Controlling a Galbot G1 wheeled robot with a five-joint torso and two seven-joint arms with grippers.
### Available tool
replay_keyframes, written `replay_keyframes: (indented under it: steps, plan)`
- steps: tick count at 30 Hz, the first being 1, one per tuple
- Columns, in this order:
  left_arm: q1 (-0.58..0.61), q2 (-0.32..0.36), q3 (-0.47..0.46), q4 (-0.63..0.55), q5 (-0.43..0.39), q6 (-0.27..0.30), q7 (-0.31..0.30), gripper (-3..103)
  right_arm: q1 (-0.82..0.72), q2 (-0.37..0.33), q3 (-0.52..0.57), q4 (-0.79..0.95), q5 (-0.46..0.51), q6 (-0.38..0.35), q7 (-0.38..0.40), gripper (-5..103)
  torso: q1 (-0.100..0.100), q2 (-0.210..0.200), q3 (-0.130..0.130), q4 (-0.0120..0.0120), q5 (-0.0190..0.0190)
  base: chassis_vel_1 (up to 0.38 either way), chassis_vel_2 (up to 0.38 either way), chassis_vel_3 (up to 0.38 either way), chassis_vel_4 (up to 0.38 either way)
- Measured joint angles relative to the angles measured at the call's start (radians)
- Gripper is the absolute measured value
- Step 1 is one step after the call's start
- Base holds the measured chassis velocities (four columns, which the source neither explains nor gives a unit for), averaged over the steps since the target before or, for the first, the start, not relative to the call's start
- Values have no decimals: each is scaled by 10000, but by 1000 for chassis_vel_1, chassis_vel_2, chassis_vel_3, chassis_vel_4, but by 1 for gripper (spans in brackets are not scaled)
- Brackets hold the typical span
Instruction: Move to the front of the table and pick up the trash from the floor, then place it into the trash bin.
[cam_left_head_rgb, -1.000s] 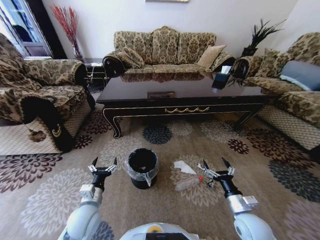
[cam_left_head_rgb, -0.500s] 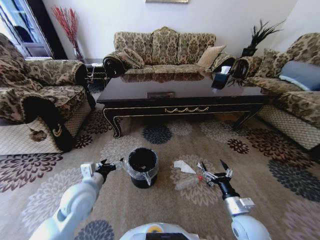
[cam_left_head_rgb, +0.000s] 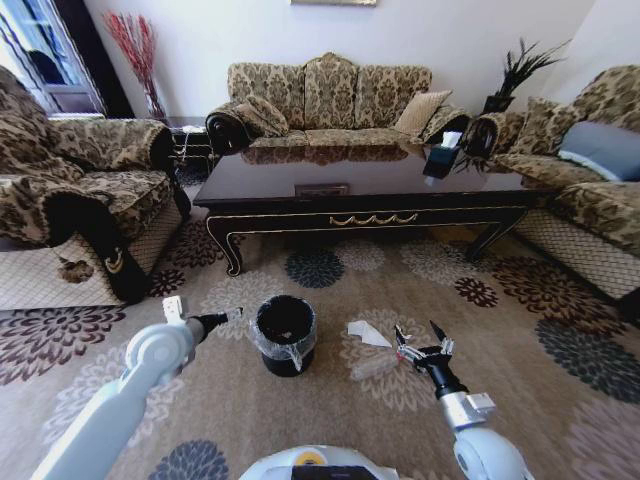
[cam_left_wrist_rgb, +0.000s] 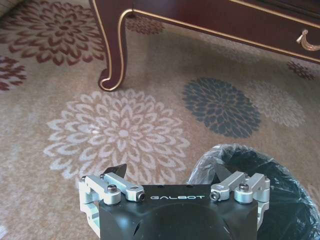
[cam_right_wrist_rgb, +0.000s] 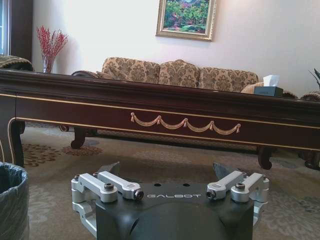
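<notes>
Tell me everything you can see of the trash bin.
The trash bin is a small round black bucket, lined with a clear plastic bag folded loosely over its rim. It stands upright on the patterned carpet in front of the dark table. A small pale scrap shows inside it. The left gripper hovers beside its rim, fingers open, not touching.

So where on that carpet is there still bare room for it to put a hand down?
Free carpet lies between the table and the trash bin, and left of the bin beyond the left end effector. It is crowded right of the bin: the paper scrap and clear plastic piece lie there, with the open right end effector beside them.
</notes>
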Motion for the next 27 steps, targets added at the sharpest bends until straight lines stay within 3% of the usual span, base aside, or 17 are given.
replay_keyframes:
  steps: [7,14,27]
  plan:
    - [-1055,249,1259,689,-396,-29,-70,99,54,20,-47,-4,6,-29,59,100,0,1,0,0,0,0,0,0,0]
    - [-2127,-240,2843,1356,-452,-53,-180,99,47,26,51,-6,78,-43,105,100,0,0,0,-3,1,0,0,0,0]
    - [-2358,-883,3232,2344,-948,-70,-714,98,93,5,124,-85,203,-102,205,100,0,0,-1,1,1,0,0,0,0]
